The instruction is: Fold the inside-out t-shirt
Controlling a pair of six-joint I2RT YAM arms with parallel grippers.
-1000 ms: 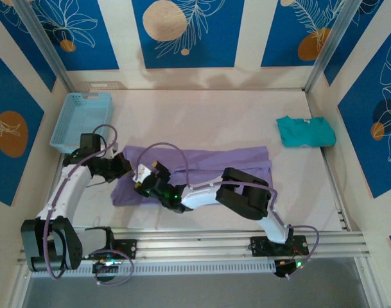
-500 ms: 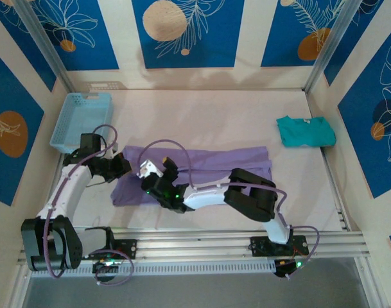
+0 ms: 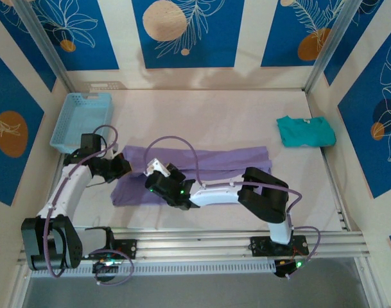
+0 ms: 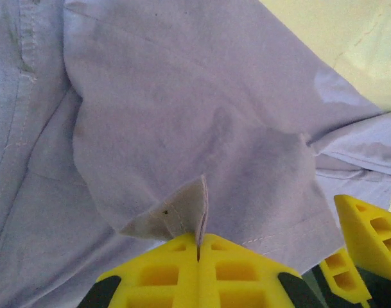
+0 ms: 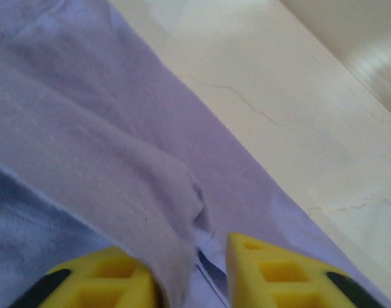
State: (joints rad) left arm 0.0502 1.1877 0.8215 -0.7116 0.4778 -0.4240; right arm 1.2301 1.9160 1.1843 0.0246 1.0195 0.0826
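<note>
The inside-out t-shirt, plain lavender, lies spread across the middle of the table. My left gripper is at its left end. In the left wrist view its yellow fingers are shut tight on a small raised flap of the shirt. My right gripper reaches across to the shirt's left part, close beside the left one; both of its fingers show there too. In the right wrist view the right gripper is closing on a bunched ridge of the shirt's fabric.
A light blue basket stands at the back left. A folded teal-green shirt lies at the back right. Metal rails run along the near edge, and patterned walls close in both sides.
My right gripper has slid a little to the right and farther onto the shirt, and its jaws have partly closed from wide apart around a fold. The left arm has not moved.
</note>
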